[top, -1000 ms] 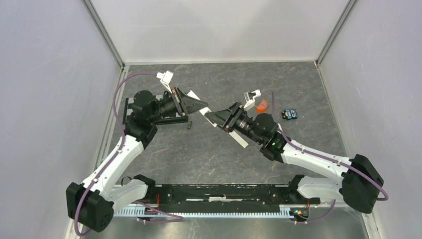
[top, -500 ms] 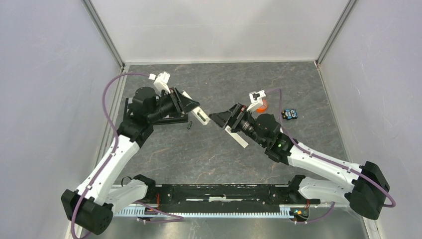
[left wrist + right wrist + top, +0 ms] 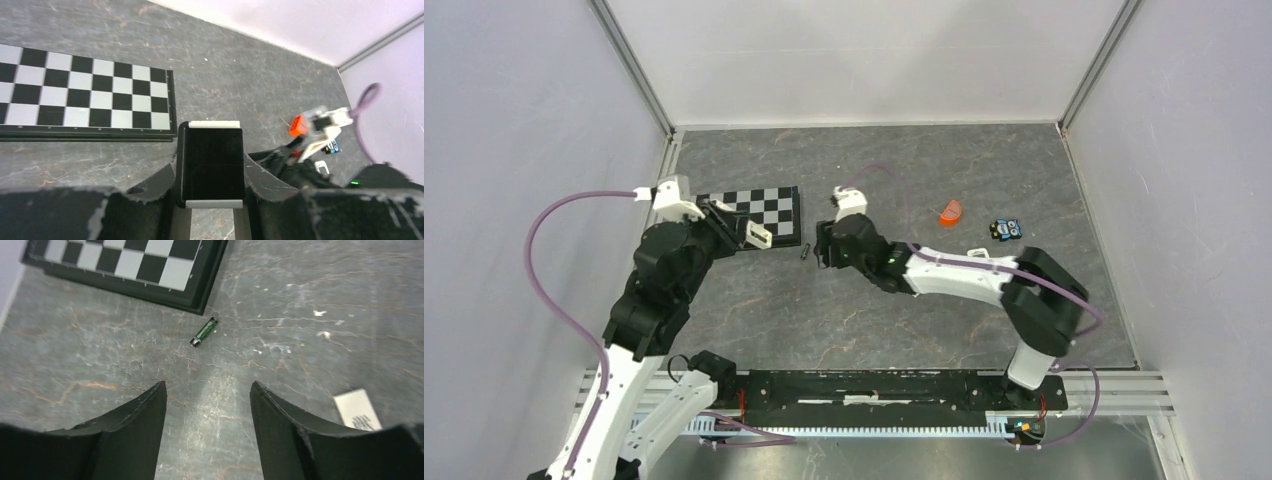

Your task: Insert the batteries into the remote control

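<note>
My left gripper (image 3: pixel 746 234) is shut on the remote control (image 3: pixel 758 237) and holds it above the table in front of the chessboard. In the left wrist view the remote (image 3: pixel 212 165) shows as a dark rectangle with pale ends, clamped between the fingers. One battery (image 3: pixel 805 250), dark with green markings, lies on the table off the chessboard's near right corner. My right gripper (image 3: pixel 823 246) is open and empty, low, just right of that battery. In the right wrist view the battery (image 3: pixel 204 332) lies ahead of the gripper (image 3: pixel 208 385). I see no second battery.
A black-and-white chessboard (image 3: pixel 754 205) lies at the left back and also shows in both wrist views (image 3: pixel 75 95) (image 3: pixel 130 260). An orange piece (image 3: pixel 950 212) and a small blue-black object (image 3: pixel 1005 229) lie to the right. A small white printed piece (image 3: pixel 357 409) lies beside my right gripper.
My left gripper has pulled back to the left with the remote, uncovering the chessboard. My right gripper has swung left and down to the battery.
</note>
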### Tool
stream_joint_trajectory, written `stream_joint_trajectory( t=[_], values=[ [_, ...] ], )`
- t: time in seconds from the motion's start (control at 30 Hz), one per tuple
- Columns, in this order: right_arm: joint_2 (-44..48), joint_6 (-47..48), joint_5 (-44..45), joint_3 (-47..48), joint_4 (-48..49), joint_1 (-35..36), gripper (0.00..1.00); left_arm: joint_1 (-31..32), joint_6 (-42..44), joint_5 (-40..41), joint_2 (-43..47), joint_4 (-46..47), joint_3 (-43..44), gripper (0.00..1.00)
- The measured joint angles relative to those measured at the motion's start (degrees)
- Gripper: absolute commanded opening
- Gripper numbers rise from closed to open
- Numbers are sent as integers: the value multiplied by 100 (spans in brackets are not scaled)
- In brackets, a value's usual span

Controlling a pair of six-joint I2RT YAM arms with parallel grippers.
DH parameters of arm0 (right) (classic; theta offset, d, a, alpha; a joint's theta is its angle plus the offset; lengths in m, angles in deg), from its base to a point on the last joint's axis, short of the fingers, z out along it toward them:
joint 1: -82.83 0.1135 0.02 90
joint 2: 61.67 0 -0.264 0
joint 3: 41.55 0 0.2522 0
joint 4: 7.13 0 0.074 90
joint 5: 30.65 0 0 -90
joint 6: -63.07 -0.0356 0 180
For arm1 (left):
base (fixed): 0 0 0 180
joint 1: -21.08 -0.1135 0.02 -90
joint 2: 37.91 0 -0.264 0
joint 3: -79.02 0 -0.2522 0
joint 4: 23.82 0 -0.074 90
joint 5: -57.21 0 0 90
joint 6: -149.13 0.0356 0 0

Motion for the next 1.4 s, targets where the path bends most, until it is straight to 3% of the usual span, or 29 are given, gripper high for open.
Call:
stream_joint_trajectory(
  t=[0.1, 0.37, 0.63, 0.83, 1.2, 1.4],
  values=[
    [-811, 505, -149, 544, -63, 103, 66, 0, 66, 289, 269, -103, 0, 2],
    [-2350, 680, 153, 2385, -848, 223, 76, 0, 105, 431, 310, -273, -2, 2],
    [-3241, 785, 828, 3042, -1093, 356, 67, 0, 107, 424, 232, -308, -4, 2],
    [-3598, 782, 1257, 3338, -1296, 358, 52, 0, 107, 424, 184, -304, -28, 2],
    [-3445, 457, 1694, 3106, -1580, 363, 2, 0, 107, 378, 90, -262, -87, 2],
    [-3045, 273, 1884, 2549, -1746, 363, 4, 0, 107, 219, 20, -214, -122, 2]
  ],
)
